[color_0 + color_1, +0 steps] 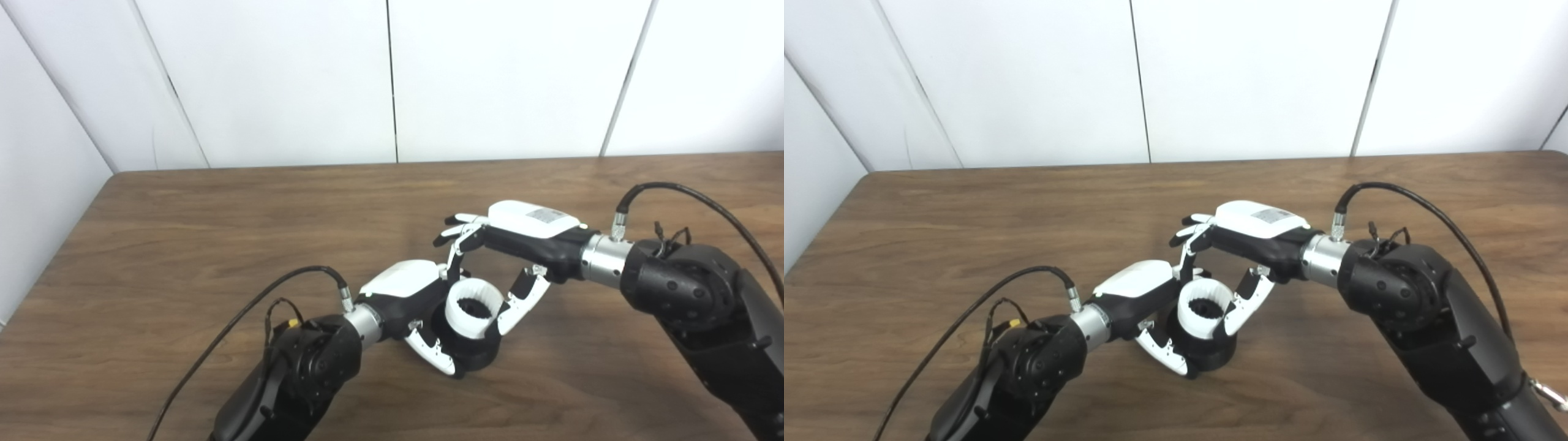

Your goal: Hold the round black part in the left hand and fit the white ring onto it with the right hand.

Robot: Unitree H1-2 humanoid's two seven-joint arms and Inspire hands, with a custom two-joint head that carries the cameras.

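Note:
The round black part (474, 355) is near the table's front middle, gripped from the left by my left hand (416, 306), thumb below and fingers behind it. The white ring (468, 309) sits on top of the black part, its toothed inner hole showing dark. My right hand (508, 257) comes over from the right and pinches the ring, thumb on its right side, one finger on its left; the other fingers stick out straight. How deep the ring sits on the part is hidden.
The brown wooden table (245, 220) stretches left and back to white wall panels. Black cables loop from both wrists (1335, 214). Table's left edge runs diagonally at far left.

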